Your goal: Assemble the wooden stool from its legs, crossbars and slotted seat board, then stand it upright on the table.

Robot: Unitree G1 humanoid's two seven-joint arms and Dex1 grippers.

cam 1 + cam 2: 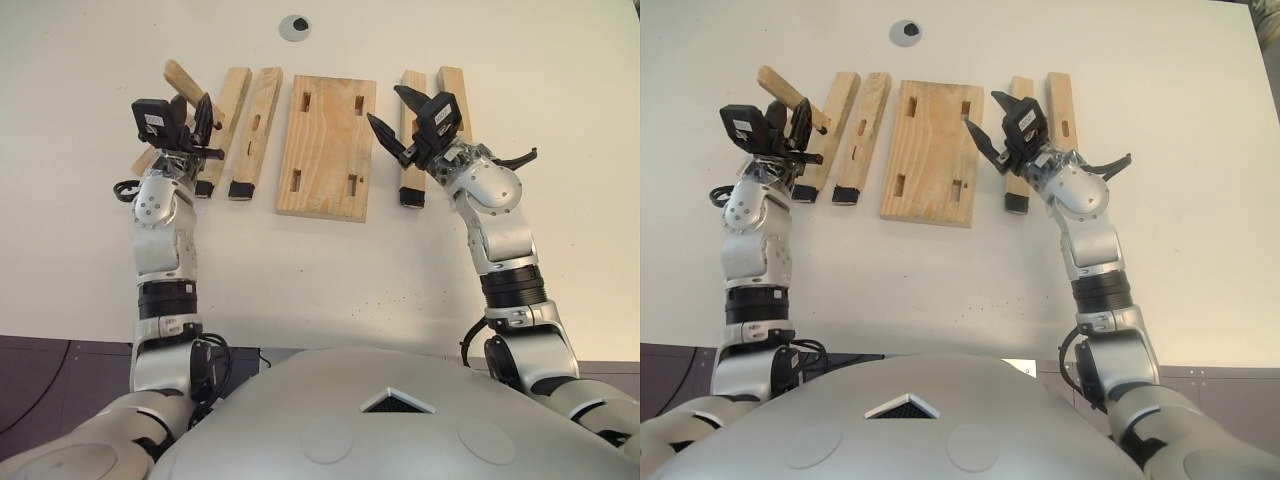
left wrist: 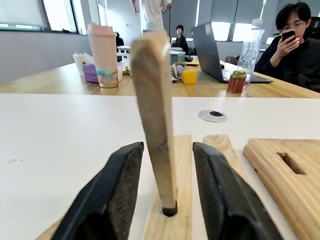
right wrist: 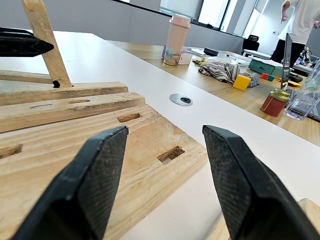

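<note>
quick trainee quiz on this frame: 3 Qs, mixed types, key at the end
1. True or false: the seat board stands upright.
2. The crossbar between the fingers of the left gripper is: A) lying flat; B) standing in the slot of a leg; C) slotted into the seat board.
3. Fill in: the fingers of the right gripper are ____.

Key: 1 false, it lies flat; 2 B; 3 open.

Both arms were stretched forward over the table, each one bent a little at the elbow. The left gripper (image 1: pixel 195 118) pointed straight ahead, its two fingers parted by a moderate gap. The right gripper (image 1: pixel 385 108) was turned inward toward the other arm, its fingers partly open.
</note>
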